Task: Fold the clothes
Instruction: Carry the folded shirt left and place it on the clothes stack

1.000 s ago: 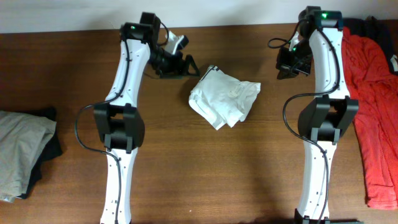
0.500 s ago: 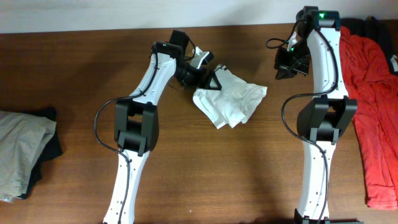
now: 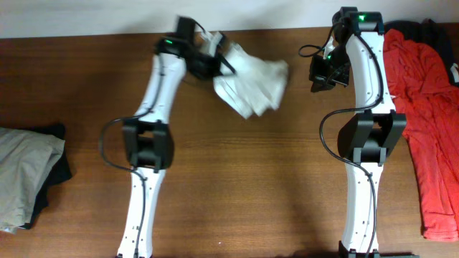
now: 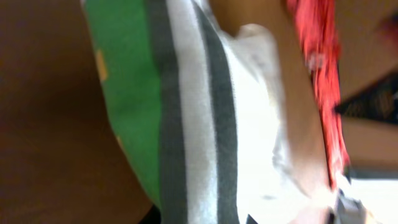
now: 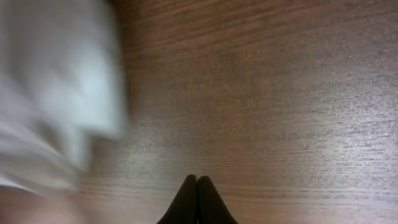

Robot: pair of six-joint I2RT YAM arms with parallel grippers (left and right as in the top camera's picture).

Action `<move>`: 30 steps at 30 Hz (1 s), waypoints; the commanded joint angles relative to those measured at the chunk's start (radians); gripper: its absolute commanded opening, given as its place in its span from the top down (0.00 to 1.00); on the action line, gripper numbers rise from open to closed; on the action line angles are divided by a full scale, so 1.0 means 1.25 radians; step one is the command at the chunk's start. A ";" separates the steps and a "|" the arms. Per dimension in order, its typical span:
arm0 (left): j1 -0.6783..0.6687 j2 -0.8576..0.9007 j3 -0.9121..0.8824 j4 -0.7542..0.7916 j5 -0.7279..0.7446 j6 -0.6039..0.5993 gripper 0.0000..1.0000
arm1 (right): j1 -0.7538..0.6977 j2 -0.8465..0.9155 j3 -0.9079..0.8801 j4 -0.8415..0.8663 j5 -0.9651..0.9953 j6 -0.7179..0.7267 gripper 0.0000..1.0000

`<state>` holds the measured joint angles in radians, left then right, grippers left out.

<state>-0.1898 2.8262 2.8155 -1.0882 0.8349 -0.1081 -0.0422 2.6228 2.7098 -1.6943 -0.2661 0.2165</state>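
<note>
Bunching in left jaws by far edge of table [image 3: 72, 93], T-shirt [image 3: 254, 82]; right jaws closed, apart.

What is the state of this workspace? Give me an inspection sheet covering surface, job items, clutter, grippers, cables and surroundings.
Surface: brown wooden table, no stains seen.
Job's things: white T-shirt, bunched and motion-blurred near the far edge; unfolded.
Clutter: red garment spread at the right edge; beige-grey folded garment on a dark cloth at the left edge.
Grippers: left gripper at the shirt's edge, apparently shut on it; right gripper shut, empty, over bare wood.
Cables: black cables looped beside each arm, clear of the shirt.
Surroundings: pale wall beyond the table.
</note>
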 commanded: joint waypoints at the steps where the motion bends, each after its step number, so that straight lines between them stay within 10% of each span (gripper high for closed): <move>1: 0.110 -0.013 0.165 -0.044 -0.077 -0.107 1.00 | 0.003 -0.014 0.010 -0.004 0.003 0.002 0.96; 9: 0.408 -0.190 0.259 -0.342 -0.305 -0.036 1.00 | 0.055 -0.014 0.009 -0.004 -0.014 0.001 0.96; 18: 0.822 -0.445 0.253 -0.480 -0.237 -0.030 1.00 | 0.135 -0.014 0.009 -0.004 -0.015 0.002 0.96; 30: 0.949 -0.443 -0.372 -0.251 -0.050 0.091 0.99 | 0.182 -0.014 0.009 -0.004 -0.057 0.001 0.96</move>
<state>0.9718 2.2833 2.4840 -1.4746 0.7017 -0.0162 0.1795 2.6228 2.7098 -1.6943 -0.3199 0.2165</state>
